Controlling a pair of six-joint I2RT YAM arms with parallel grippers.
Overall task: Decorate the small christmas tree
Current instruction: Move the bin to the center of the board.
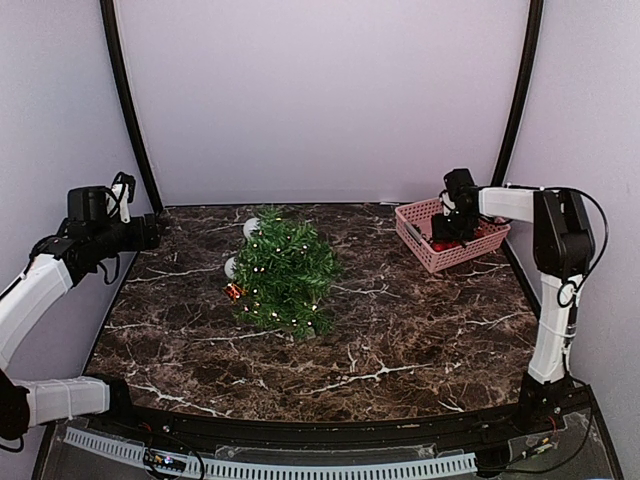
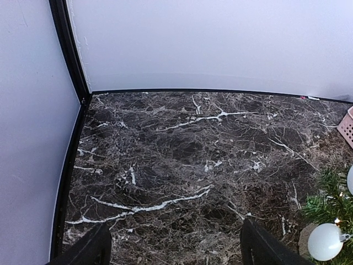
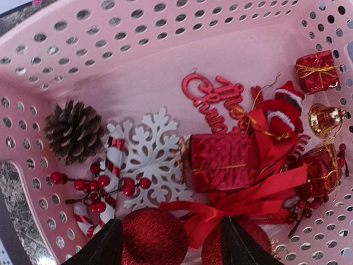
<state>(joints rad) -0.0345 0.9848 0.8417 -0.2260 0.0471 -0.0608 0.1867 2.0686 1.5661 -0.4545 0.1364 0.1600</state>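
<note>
small christmas tree [image 1: 285, 270] sits left of centre on the dark, white-veined marble table [image 1: 420, 340]: bushy green needles, tiny warm lights, a smooth white bauble [image 2: 324, 242] at its edge. base hidden by branches. left gripper [image 2: 176, 251] hangs over bare marble at the left side, jaws spread wide, nothing btwn them, only the tips in frame. right gripper [image 3: 168, 245] is down in the perforated pink plastic basket [image 3: 165, 33], jaws apart either side of a red glitter ball [image 3: 154, 237] that's half cut off; contact unclear. nearby: scaly pinecone [image 3: 73, 131], flat white snowflake [image 3: 154, 157], foil gift box [image 3: 220, 163], satin ribbon [image 3: 248, 201].
</note>
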